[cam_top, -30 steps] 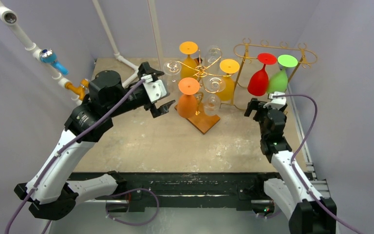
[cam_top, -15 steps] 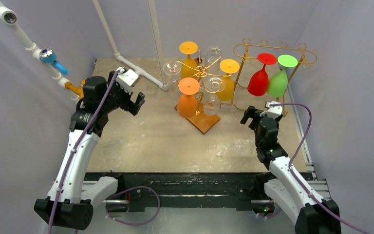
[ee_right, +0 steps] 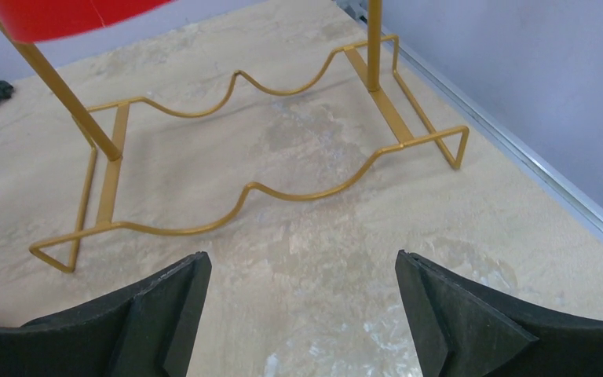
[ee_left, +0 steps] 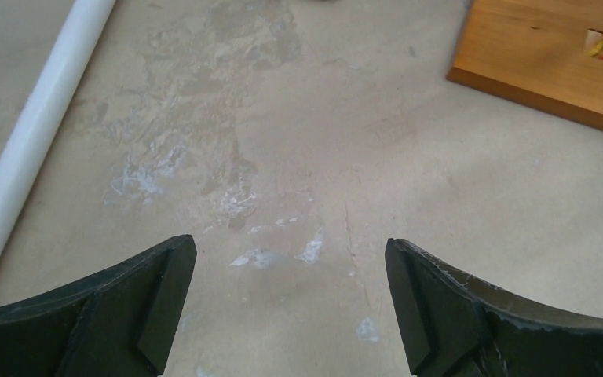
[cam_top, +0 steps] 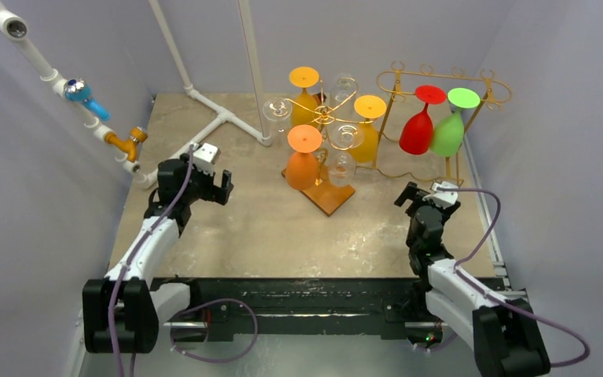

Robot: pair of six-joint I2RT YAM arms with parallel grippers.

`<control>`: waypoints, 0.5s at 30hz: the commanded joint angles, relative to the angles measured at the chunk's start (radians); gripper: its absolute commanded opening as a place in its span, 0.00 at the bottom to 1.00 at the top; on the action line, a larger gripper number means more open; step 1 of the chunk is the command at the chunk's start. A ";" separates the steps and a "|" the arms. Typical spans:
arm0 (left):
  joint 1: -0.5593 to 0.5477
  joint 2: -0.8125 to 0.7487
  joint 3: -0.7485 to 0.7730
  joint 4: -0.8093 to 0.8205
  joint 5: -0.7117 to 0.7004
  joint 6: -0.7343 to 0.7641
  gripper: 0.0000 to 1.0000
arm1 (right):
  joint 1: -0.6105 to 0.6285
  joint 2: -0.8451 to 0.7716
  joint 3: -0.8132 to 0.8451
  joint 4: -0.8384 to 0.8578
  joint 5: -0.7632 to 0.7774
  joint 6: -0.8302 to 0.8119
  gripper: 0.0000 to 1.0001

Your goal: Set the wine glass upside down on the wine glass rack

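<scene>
1. Judging from how things lie, the hanging is done. No glass stands loose on the desk [cam_top: 267,228], and neither arm carries one. The job now is to park well: both arms low by their bases, apart from the racks, with no sweep toward the hanging bowls.
2. The gold rack [cam_top: 387,118] at the far right holds the red glass [cam_top: 416,132] and the green glass [cam_top: 447,132] side by side, foot up and bowl down. The tree rack [cam_top: 323,110] on its wooden base [cam_top: 331,198] carries three orange glasses [cam_top: 301,169] and some clear ones the same way. I cannot tell which glass was the task's.
3. The left hand [cam_top: 213,188] is released, its jaws wide over bare desk with nothing between them. The right hand [cam_top: 426,198] is also released and empty.
4. The right hand faces the gold rack's base frame [ee_right: 108,177], near it but apart. Any further move there should draw back, because the low wire could catch a finger.
5. The room has pale lavender walls on three sides.
6. The desk is mottled beige, scuffed with pale patches.
7. A white pipe [cam_top: 220,118] lies on the desk at the rear left. Another runs along the left wall, with a blue fitting [cam_top: 78,90] and an orange fitting [cam_top: 126,141].
</scene>
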 commanded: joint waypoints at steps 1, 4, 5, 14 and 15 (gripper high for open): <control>0.075 0.116 -0.066 0.379 0.014 -0.088 1.00 | 0.000 0.119 0.011 0.334 0.012 -0.084 0.99; 0.117 0.215 -0.109 0.564 0.036 -0.149 1.00 | -0.008 0.218 0.017 0.473 -0.022 -0.119 0.99; 0.125 0.244 -0.126 0.631 0.043 -0.163 1.00 | -0.017 0.249 0.021 0.508 -0.048 -0.127 0.99; 0.131 0.457 -0.191 0.991 0.027 -0.223 1.00 | -0.102 0.459 0.065 0.705 -0.212 -0.124 0.99; 0.132 0.475 -0.194 1.017 0.025 -0.227 1.00 | -0.117 0.479 0.059 0.733 -0.226 -0.116 0.99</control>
